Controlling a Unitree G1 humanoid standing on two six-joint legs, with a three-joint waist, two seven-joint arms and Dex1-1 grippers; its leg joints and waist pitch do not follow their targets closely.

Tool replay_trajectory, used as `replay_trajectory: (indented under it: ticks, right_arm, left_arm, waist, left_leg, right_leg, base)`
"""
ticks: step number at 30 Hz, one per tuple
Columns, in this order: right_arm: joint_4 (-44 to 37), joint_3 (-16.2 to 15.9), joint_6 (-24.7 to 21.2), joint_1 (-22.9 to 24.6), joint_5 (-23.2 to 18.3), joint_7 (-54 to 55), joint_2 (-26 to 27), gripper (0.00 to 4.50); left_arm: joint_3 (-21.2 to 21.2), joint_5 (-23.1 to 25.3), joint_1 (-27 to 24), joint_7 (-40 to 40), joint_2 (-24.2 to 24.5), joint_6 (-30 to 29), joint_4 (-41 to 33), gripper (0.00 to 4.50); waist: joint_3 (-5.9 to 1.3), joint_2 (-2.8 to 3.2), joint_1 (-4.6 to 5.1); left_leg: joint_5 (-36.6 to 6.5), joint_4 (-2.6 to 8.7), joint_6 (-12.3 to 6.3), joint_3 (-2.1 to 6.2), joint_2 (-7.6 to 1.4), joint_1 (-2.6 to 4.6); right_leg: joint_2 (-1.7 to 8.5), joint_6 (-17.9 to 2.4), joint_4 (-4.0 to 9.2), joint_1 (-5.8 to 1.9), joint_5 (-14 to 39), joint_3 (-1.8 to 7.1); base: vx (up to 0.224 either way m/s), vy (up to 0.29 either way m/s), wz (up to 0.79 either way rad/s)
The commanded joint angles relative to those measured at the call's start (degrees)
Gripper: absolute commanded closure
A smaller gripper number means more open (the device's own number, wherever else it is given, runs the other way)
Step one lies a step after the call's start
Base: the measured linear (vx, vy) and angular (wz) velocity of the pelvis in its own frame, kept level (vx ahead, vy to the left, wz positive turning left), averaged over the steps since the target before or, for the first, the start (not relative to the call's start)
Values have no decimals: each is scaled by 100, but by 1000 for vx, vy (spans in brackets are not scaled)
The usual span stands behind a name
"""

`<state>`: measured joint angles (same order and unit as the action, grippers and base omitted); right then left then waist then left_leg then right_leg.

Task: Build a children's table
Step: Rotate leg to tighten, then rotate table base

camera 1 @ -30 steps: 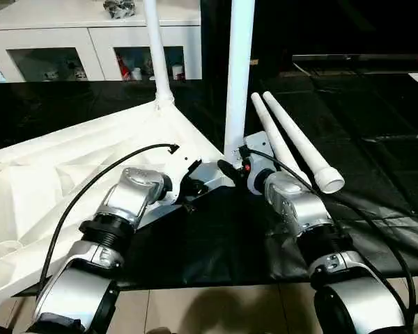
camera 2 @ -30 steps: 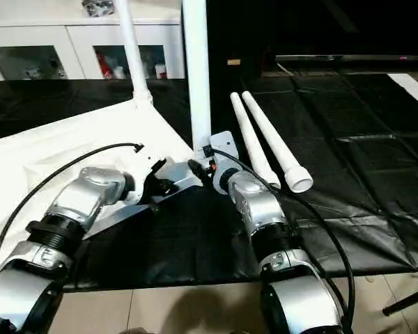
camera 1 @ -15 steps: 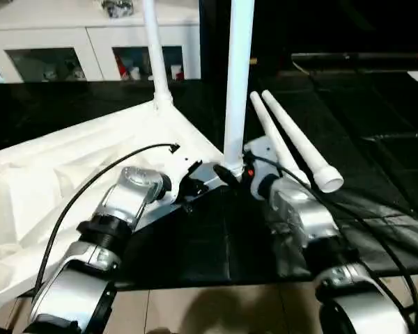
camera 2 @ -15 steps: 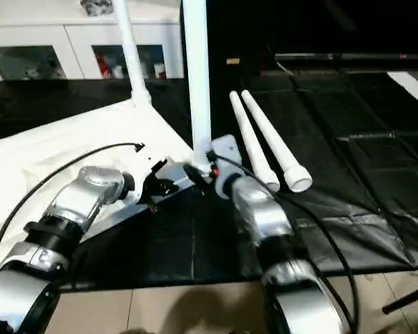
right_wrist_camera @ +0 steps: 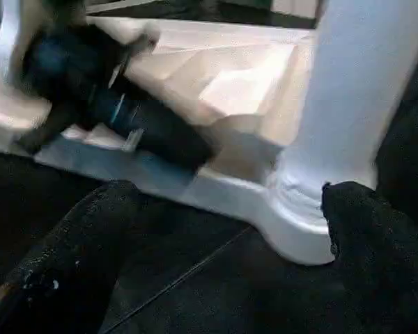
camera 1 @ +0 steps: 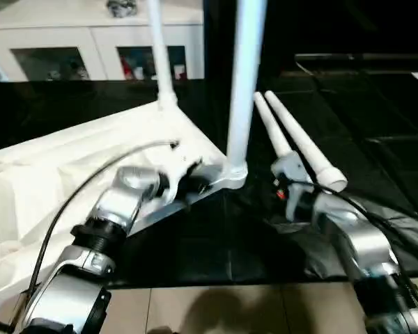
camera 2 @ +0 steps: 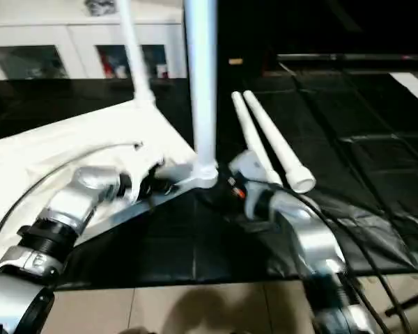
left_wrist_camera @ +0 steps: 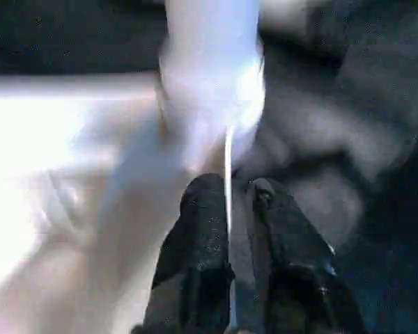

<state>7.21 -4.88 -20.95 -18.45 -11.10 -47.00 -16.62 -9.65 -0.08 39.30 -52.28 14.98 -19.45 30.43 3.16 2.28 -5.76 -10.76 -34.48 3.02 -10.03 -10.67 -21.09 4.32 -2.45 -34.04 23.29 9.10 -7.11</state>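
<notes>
Unlabelled tabletop (camera 1: 70, 167), left claw (left_wrist_camera: 228, 202) pinching its rim beside upright leg (camera 1: 242, 83)

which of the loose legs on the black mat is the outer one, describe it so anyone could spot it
Start at the white tabletop lying underside up on the black mat. Just right of its near corner lie two loose legs side by side. The outer leg is farther right, its open round end about level with the inner leg's.

A black sheet (camera 1: 376, 118) covers a work table (bare beige floor tile (camera 1: 216, 309) shows below its near edge), with the upturned white tabletop (camera 1: 63, 167) and two loose tapered legs (camera 1: 292, 139) lying directly on it.
</notes>
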Motion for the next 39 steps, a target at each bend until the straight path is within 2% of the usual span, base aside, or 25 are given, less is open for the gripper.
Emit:
replay_trajectory:
  ticks: [1,2,3,5,6,7,8,10,11,14,15,16,18,19,20,21,24,25,27,29,30,36,37,38,39]
  right_arm:
    - [-452,-59,-230,183,-133,-66,-11,0]
    - [-505,-70,-247,236,-134,-8,39,0]
    - [-542,-91,-249,277,-134,36,92,0]
    - [-605,-125,-276,332,-207,29,169,0]
    - [-714,-235,-315,406,-171,110,227,0]
    - [-687,-276,-321,420,-181,156,298,0]
    - [-612,-370,-268,435,-148,253,420,0]
    - [-570,-429,-215,438,-101,335,499,0]
    - [-499,-432,-206,400,-40,588,684,0]
    - [-389,-440,-166,338,98,827,804,0]
    - [-259,-458,-232,264,200,1020,920,0]
    - [-205,-467,-350,225,204,1080,957,0]
    - [-109,-505,-448,159,208,1120,1000,0]
    - [-47,-559,-491,120,237,1121,997,0]
    - [33,-641,-484,74,288,1124,989,0]
    - [116,-711,-432,30,348,1132,985,0]
    - [382,-782,-317,-107,448,1215,1050,0]
    - [382,-782,-317,-107,448,1215,1050,0]
    - [538,-842,-353,-239,467,1193,1132,0]
    - [569,-865,-380,-264,473,1176,1144,0]
    - [688,-931,-377,-305,517,1152,1163,0]
    - [1102,-963,-360,-443,595,1347,1313,0]
    - [1102,-963,-360,-443,595,1347,1313,0]
    - [1168,-931,-369,-469,597,1409,1350,0]
    - [1265,-893,-355,-507,606,1486,1387,0]
  left_arm:
    - [251,-162,75,104,-30,72,-90,361]
    - [319,-180,115,173,-25,95,-53,361]
    - [369,-187,137,228,-3,105,-34,361]
    - [440,-191,162,319,33,72,-41,361]
    - [580,-230,188,456,95,-63,-113,361]
    - [665,-232,186,564,156,-136,-172,361]
    - [744,-127,122,772,366,-261,-351,361]
    - [785,-33,64,905,532,-365,-494,361]
    - [952,87,-15,1135,801,-602,-725,361]
    - [1088,277,-115,1315,1100,-774,-939,361]
    - [1232,585,-297,1507,1545,-991,-1209,361]
    - [1261,723,-393,1551,1760,-1098,-1312,361]
    - [1309,955,-542,1661,2088,-1278,-1406,375]
    - [1293,1088,-654,1733,2277,-1353,-1444,386]
    - [1270,1207,-806,1822,2497,-1468,-1508,395]
    - [1291,1272,-947,1903,2651,-1603,-1560,395]
    - [1338,1436,-1280,2003,2982,-1857,-1560,407]
    - [1338,1436,-1280,2003,2982,-1857,-1560,424]
    - [1311,1565,-1554,1973,3249,-2049,-1542,437]
    - [1277,1626,-1622,1975,3321,-2090,-1536,444]
    - [1241,1651,-1719,1937,3352,-2107,-1516,444]
    - [952,1277,-1916,1580,3057,-1753,-1339,444]
    - [952,1277,-1916,1580,3057,-1753,-1339,444]
    - [877,1266,-1926,1510,3028,-1688,-1233,444]
    - [815,1242,-1954,1402,2973,-1645,-1140,444]
  waist:
    - [-427,-14,-19]
    - [-416,-19,-12]
    - [-426,30,-18]
    - [-424,10,1]
    - [-416,52,25]
    - [-419,45,39]
    - [-419,18,53]
    - [-424,55,82]
    - [-433,135,94]
    - [-416,137,126]
    - [-425,94,94]
    - [-407,142,128]
    - [-391,166,158]
    - [-380,50,160]
    - [-395,69,117]
    - [-368,127,125]
    - [-375,56,89]
    - [-362,94,84]
    - [-363,79,62]
    - [-359,66,69]
    - [-360,52,60]
    - [-369,97,41]
    - [-363,78,43]
    - [-379,181,36]
    - [-374,183,57]
  left_leg:
    - [-958,360,-419,103,-252,39]
    - [-974,365,-417,105,-243,32]
    - [-985,364,-377,116,-240,37]
    - [-1027,376,-341,120,-232,39]
    - [-1119,380,-306,125,-233,42]
    - [-1162,381,-272,132,-231,44]
    - [-1177,393,-266,142,-236,34]
    - [-1165,402,-228,155,-246,23]
    - [-1201,402,-168,165,-268,58]
    - [-1248,409,-116,158,-256,62]
    - [-1229,411,-93,166,-271,77]
    - [-1247,440,-63,179,-279,44]
    - [-1395,431,-38,170,-262,95]
    - [-1420,442,-57,151,-257,91]
    - [-1408,438,-29,173,-278,120]
    - [-1448,454,-26,173,-276,89]
    - [-1546,456,25,169,-292,138]
    - [-1561,471,33,171,-286,123]
    - [-1659,478,68,177,-298,145]
    - [-1697,502,94,198,-299,112]
    - [-1721,501,102,195,-301,136]
    - [-1930,511,211,205,-294,135]
    - [-1961,510,205,204,-280,125]
    - [-1985,503,244,217,-281,134]
    - [-2031,507,257,217,-283,134]
  right_leg:
    - [477,-723,485,-376,1723,342]
    - [465,-686,495,-376,1783,337]
    - [468,-652,489,-365,1832,330]
    - [459,-589,509,-372,1920,322]
    - [456,-562,532,-363,2001,314]
    - [457,-564,518,-366,2000,312]
    - [461,-552,520,-377,2007,309]
    - [458,-560,494,-368,1950,319]
    - [459,-610,475,-342,1828,332]
    - [442,-700,461,-338,1678,335]
    - [462,-716,428,-342,1689,345]
    - [452,-717,400,-344,1694,352]
    - [439,-646,445,-307,1859,354]
    - [437,-609,485,-312,1968,356]
    - [466,-637,439,-300,1965,368]
    - [464,-630,442,-290,2050,373]
    - [489,-617,453,-247,2125,396]
    - [477,-614,460,-251,2145,400]
    - [486,-644,456,-234,2095,407]
    - [489,-622,436,-258,2050,408]
    - [495,-624,454,-242,2030,416]
    - [513,-761,432,-253,1831,426]
    - [515,-755,451,-255,1882,423]
    - [523,-765,426,-262,1849,426]
    - [506,-760,444,-257,1792,421]
  base:
    - [0,0,0]
    - [0,0,0]
    - [0,0,0]
    - [0,0,0]
    - [0,0,0]
    - [0,0,0]
    - [0,0,0]
    - [0,0,0]
    - [0,0,0]
    - [0,0,0]
    - [0,0,0]
    - [0,0,0]
    - [0,0,0]
    - [0,0,0]
    - [0,0,0]
    - [0,0,0]
    - [0,0,0]
    - [0,0,0]
    - [0,0,0]
    - [0,0,0]
    - [0,0,0]
    - [0,0,0]
    - [0,0,0]
    - [0,0,0]
    - [0,0,0]
